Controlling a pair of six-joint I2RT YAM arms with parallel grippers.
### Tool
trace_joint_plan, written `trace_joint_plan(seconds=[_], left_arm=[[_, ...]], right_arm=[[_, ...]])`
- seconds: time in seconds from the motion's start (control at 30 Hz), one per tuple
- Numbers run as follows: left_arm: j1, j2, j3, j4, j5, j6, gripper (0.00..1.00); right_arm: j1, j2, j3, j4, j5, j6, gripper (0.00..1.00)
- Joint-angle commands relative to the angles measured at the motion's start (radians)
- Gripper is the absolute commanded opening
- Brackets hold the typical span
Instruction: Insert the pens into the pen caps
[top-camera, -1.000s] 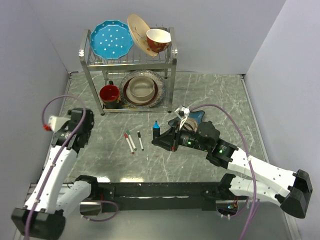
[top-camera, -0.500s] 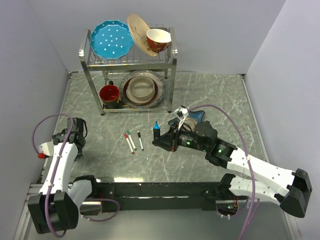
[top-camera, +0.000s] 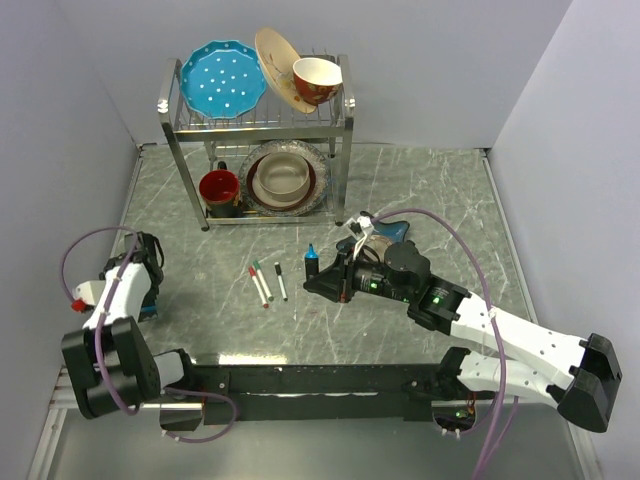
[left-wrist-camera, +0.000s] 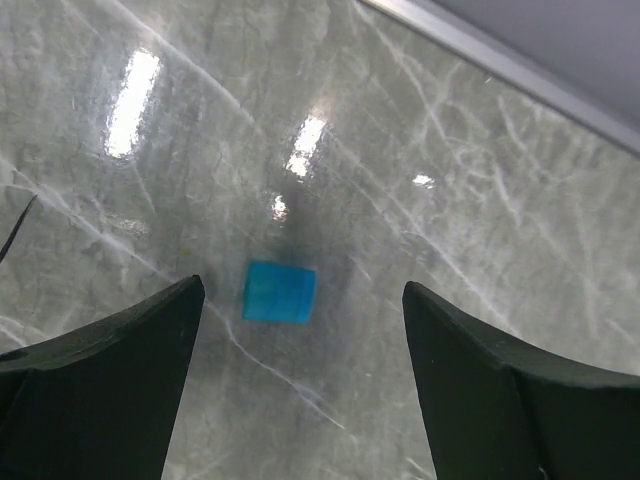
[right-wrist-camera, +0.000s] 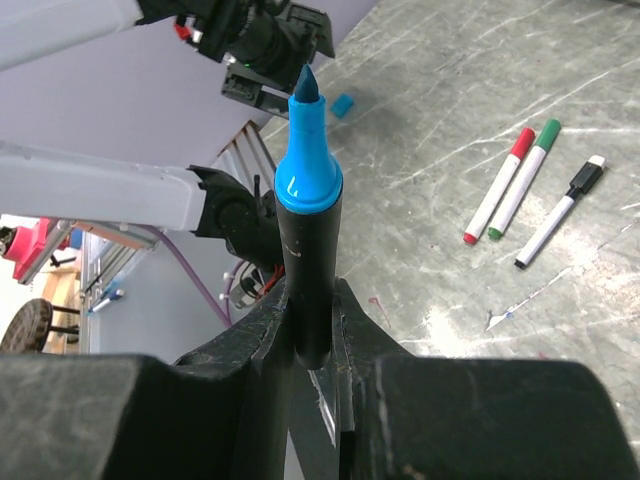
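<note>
Compared with a second ago, the left arm is seen folded back to the near-left edge of the table (top-camera: 430, 190). The left gripper (left-wrist-camera: 302, 284) is spread wide above one blue cap (left-wrist-camera: 279, 292), which lies untouched between its fingers. Further in, one dark blue-tipped marker (right-wrist-camera: 308, 200) is clamped upright by the right gripper (right-wrist-camera: 312, 335), hardly moved. Left of it, three pens (right-wrist-camera: 522, 180) are counted side by side: red-ended, green-ended and black-ended.
</note>
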Motion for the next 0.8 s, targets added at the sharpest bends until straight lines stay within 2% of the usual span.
trace_joint_plan(seconds=[0.0, 0.2, 0.33, 0.47, 0.53, 0.63, 0.67, 0.73, 0.77], left_arm=[[0.009, 0.046, 0.017, 0.057, 0.022, 0.053, 0.85], [0.024, 0.096, -0.017, 0.107, 0.075, 0.061, 0.84], [0.03, 0.141, -0.041, 0.199, 0.14, 0.11, 0.8], [0.033, 0.185, -0.014, 0.154, 0.129, 0.098, 0.74], [0.032, 0.198, -0.009, 0.142, 0.144, 0.096, 0.63], [0.033, 0.198, -0.021, 0.147, 0.195, 0.098, 0.38], [0.032, 0.196, -0.025, 0.142, 0.21, 0.093, 0.25], [0.032, 0.187, -0.035, 0.15, 0.276, 0.104, 0.18], [0.032, 0.182, -0.041, 0.159, 0.301, 0.105, 0.1]], right_arm=[[-0.003, -0.012, 0.048, 0.015, 0.017, -0.031, 0.0], [-0.003, -0.032, 0.051, -0.004, 0.026, -0.046, 0.0], [-0.003, -0.054, 0.045, -0.014, 0.038, -0.052, 0.0], [-0.004, -0.066, 0.039, -0.015, 0.046, -0.058, 0.0], [-0.004, -0.071, 0.033, -0.003, 0.046, -0.057, 0.0], [-0.003, -0.069, 0.019, 0.011, 0.048, -0.054, 0.0], [-0.003, -0.069, 0.017, 0.011, 0.048, -0.057, 0.0], [-0.003, -0.068, 0.016, 0.006, 0.051, -0.062, 0.0], [-0.003, -0.068, 0.013, 0.005, 0.052, -0.063, 0.0]])
